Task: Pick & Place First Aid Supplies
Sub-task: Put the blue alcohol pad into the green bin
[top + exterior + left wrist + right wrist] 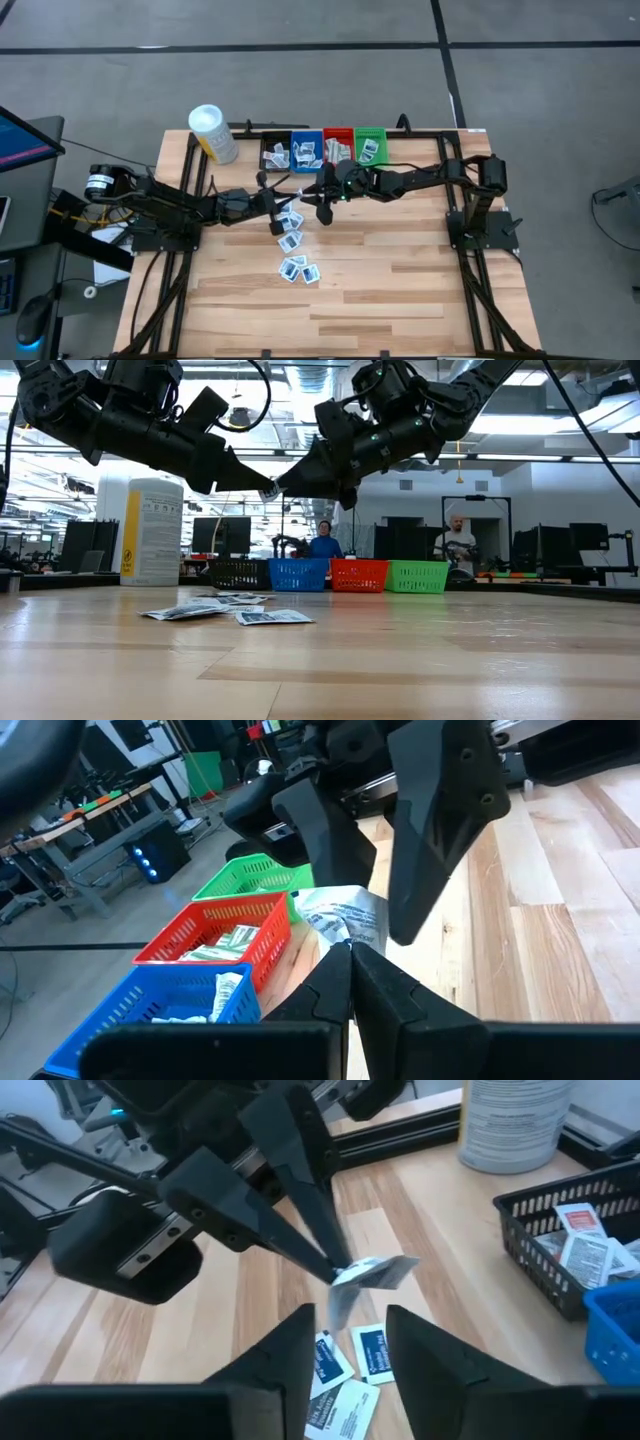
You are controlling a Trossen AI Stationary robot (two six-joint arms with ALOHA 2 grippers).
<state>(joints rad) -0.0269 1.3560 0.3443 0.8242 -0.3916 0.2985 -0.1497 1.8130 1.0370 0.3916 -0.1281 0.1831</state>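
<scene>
Holding a small white packet (372, 1273) in the air, my left gripper (283, 201) has its two fingers pinched tight on one corner of it, above the table (400, 290) and in front of the row of bins. In the right wrist view the packet juts out sideways from those closed tips, w/ the loose packets lying on the wood below it.

My right gripper (348, 1342) sits just beside the packet, tip to tip w/ the left one. Its jaws stand apart w/ a clear gap, one finger either side of the packet's lower edge, not closed on it as far as I can see. In the low view both grippers meet nose to nose well above the tabletop, and the packet shows only as a small pale bit between them.

Rest of the first aid supplies (292, 245): a scatter of flat white packets w/ blue marks on the table, near the middle, under and toward the near side of the left gripper. More packets lie inside the bins.

Bins at the far edge, side by side: black bin (275, 156), blue bin (306, 152), red bin (338, 146), green bin (370, 146). Left wrist view shows packets in the blue and red ones.

White container w/ a yellow stripe on its label stands upright at the far left, just beside the black bin.

Two people (325, 539) show in the room behind the table, low view, far off.
</scene>
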